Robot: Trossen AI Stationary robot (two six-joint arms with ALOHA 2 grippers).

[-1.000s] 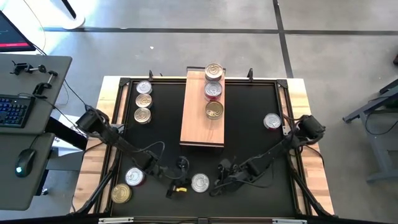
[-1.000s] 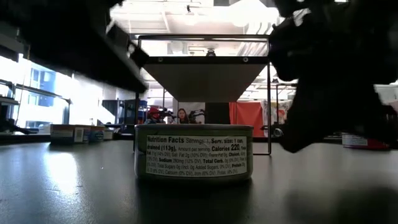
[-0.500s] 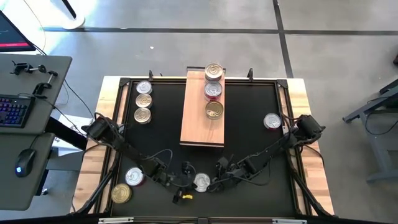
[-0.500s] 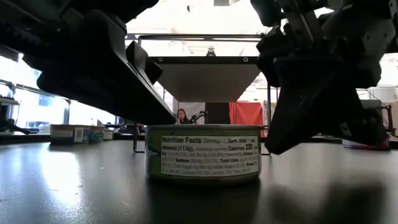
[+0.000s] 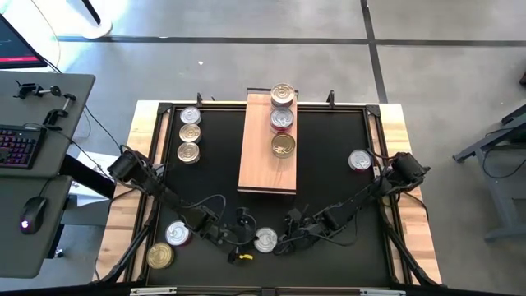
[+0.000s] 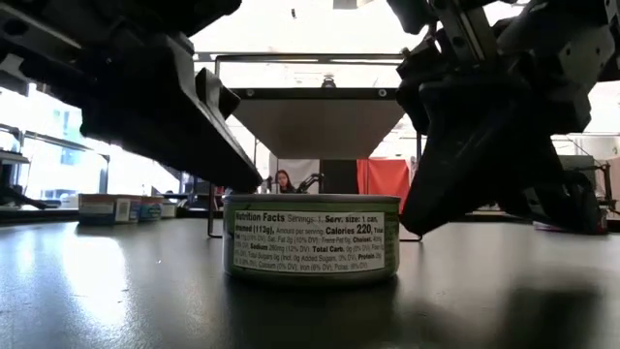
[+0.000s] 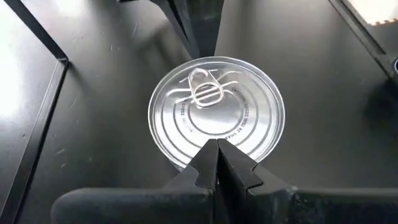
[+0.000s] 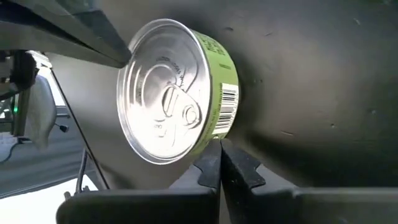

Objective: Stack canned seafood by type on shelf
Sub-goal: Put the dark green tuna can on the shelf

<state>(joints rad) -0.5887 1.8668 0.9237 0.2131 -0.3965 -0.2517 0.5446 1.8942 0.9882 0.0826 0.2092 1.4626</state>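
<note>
I log one tin (image 5: 265, 241) bottom centre; left gripper (image 5: 244, 238) and right gripper (image 5: 285, 241) flank it, fingers pressed together, holding nothing.

My arms cover part of the tin (image 5: 265, 240) seen from above. At table height both are cut off above it, and the small print on its label (image 6: 311, 242) is unreadable.

Black table (image 5: 329, 164) with wooden shelf (image 5: 256, 164) and scattered tins (image 5: 188, 134).
</note>
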